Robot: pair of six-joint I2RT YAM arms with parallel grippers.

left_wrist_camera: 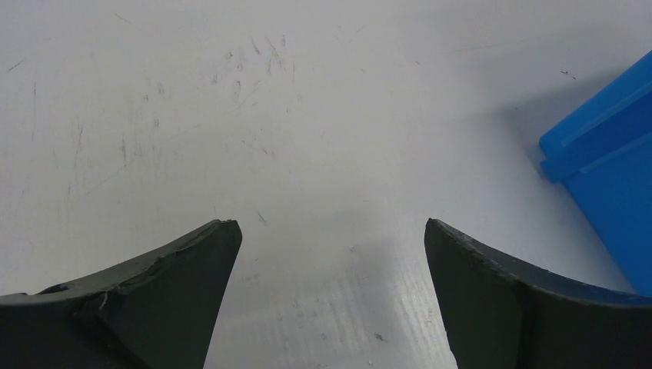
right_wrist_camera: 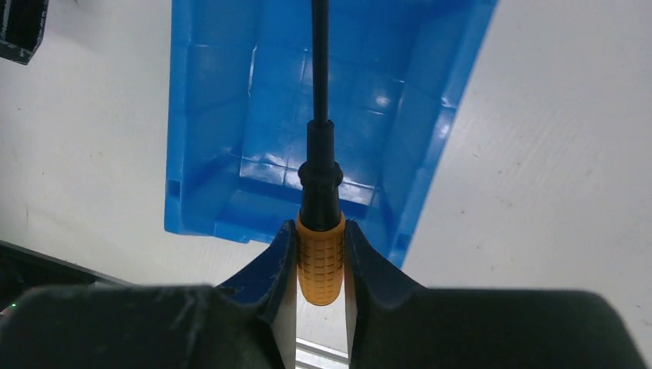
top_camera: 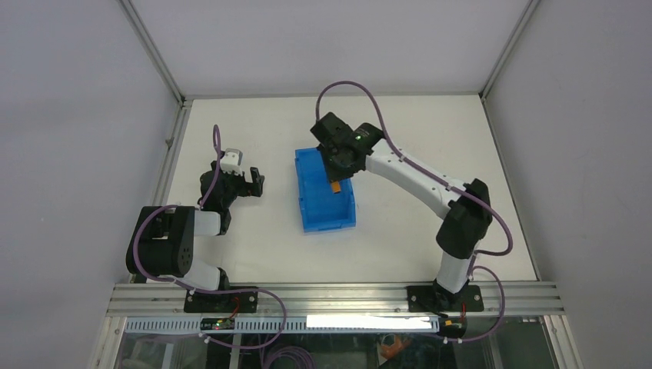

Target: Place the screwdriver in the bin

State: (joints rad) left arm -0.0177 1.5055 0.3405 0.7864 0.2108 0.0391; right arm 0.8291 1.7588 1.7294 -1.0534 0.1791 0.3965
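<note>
Right tool clamped tight, far forward; left tool spread wide.

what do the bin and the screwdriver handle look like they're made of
The bin: likely moulded plastic, glossy bright blue; light glints off its ribbed floor. The screwdriver: handle looks like orange plastic or rubber, matte, with a gridded grip texture; the black shaft's material is hard to tell.

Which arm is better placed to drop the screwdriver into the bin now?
Right. The right gripper is shut on the screwdriver by its orange handle, directly above the bin. The left gripper is open and empty, over the table beside the bin.
</note>
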